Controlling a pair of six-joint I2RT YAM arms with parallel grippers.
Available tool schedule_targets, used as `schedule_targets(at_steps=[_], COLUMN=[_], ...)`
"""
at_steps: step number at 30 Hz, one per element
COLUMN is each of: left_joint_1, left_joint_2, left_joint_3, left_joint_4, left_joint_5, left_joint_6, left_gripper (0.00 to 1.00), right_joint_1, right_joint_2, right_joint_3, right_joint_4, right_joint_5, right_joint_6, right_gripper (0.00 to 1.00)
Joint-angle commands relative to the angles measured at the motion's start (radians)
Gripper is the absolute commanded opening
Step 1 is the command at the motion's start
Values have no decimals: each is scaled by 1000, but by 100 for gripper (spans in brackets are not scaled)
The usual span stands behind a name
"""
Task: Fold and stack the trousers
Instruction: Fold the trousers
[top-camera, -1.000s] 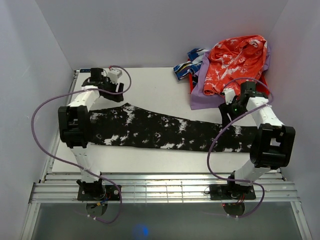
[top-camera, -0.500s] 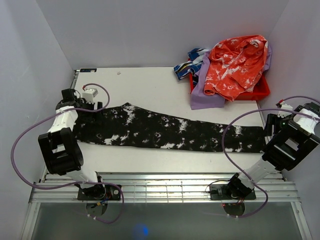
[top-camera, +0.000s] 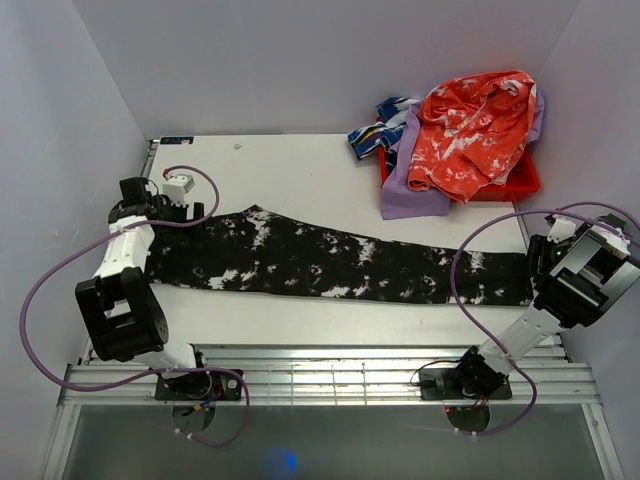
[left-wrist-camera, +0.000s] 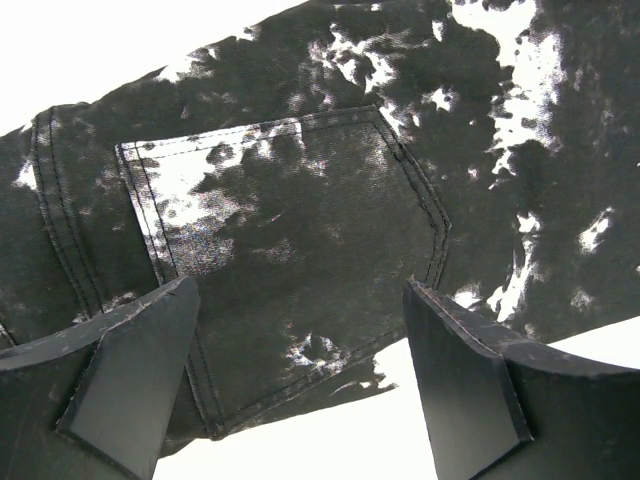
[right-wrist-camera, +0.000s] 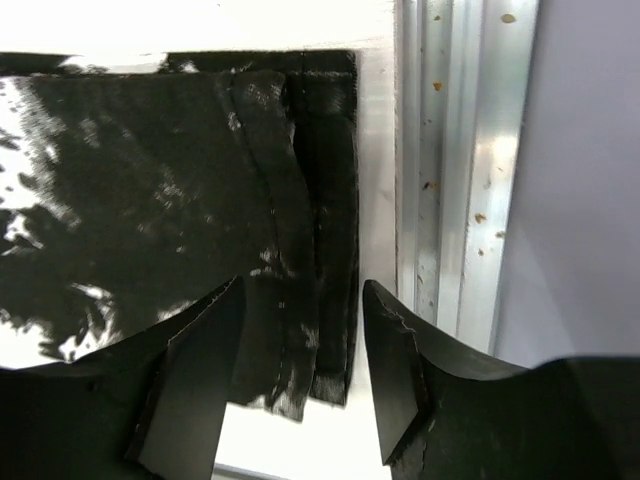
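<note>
Top external view: the trousers (top-camera: 330, 262), black with white splatter, lie stretched flat across the table (top-camera: 300, 170), from centre left to the right edge. Left gripper (left-wrist-camera: 300, 350) hangs over the waist end, fingers spread wide above a back pocket (left-wrist-camera: 290, 250). Right gripper (right-wrist-camera: 300, 300) sits over the hems at the far right, fingers apart; contact with the cloth is hard to judge. An orange-red garment (top-camera: 470, 130) and blue-white cloth (top-camera: 375, 130) are heaped upper right, clear of both arms.
</note>
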Motion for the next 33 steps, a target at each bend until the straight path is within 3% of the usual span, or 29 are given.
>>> schedule_targets(at_steps=[1,6,9,12,13,25,29,33], left_joint_1=[2,2,6,32,54,331,342,341], left_joint_2=[-44,-47,-49,-35,-29,147,155,131], left_joint_3=[40,46,48,48,49,5,-82,-159], left_joint_4=[1,-5,-7,-7,-7,-56,4,9], left_joint_5=[10,-2,-21,-21,-19,53,-4,22], left_joint_6=[0,-5,-17,-34,-40,142,187,227], left_gripper=[94,94,95,97,98,98,96,91], right_joint_1=[-35,-20,3,16,14,-33,-58,-66], right_joint_2=[77,126,118,95,86,-69,-40,-18], right_joint_3=[-40,-89,-122,-111,-100,263,375,464], right_joint_4=[60,91,82,42,28,-248,-291,-399], right_joint_5=[-10,-8,-22,-49,-54,-68,-63,-179], right_joint_6=[14,13,5,0,0,-107,-130,-139], right_gripper=[56,53,41,12,8,8,8,8])
